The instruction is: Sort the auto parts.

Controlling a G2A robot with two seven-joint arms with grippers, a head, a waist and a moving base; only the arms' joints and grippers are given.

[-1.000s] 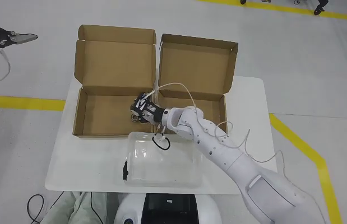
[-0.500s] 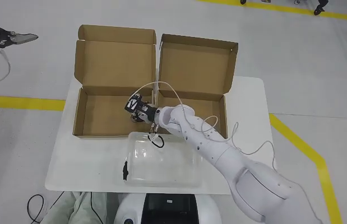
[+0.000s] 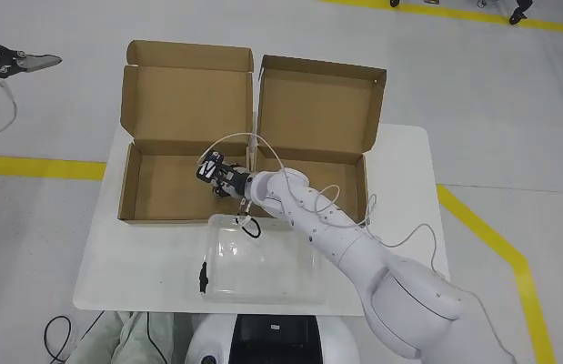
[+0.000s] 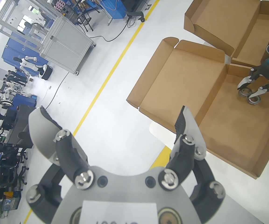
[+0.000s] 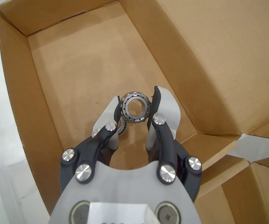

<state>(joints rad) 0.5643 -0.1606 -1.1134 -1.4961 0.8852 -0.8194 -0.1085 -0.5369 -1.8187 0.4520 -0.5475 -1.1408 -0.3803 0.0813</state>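
My right gripper [image 5: 135, 104] hangs low inside the left cardboard box [image 3: 163, 187], shut on a steel roller bearing [image 5: 135, 109] whose bore faces the wrist camera. A second bearing [image 5: 122, 127] lies on the box floor [image 5: 78, 71], partly hidden behind one finger. From the top, that gripper [image 3: 213, 170] is near the box's right end. The left wrist view shows both bearings [image 4: 253, 100] at its fingertips. My left gripper [image 4: 111, 115] is open with nothing between its fingers, held over the floor well off the table's left side [image 3: 22, 62].
A second open cardboard box [image 3: 317, 109] stands right of the first on the white table [image 3: 408, 182]. A clear plastic bin [image 3: 290, 273] at the table's front holds a small dark part [image 3: 204, 276].
My right gripper has carried the bearing leftward and farther back, from the box's front right corner deeper into the left box. The left gripper has stayed put.
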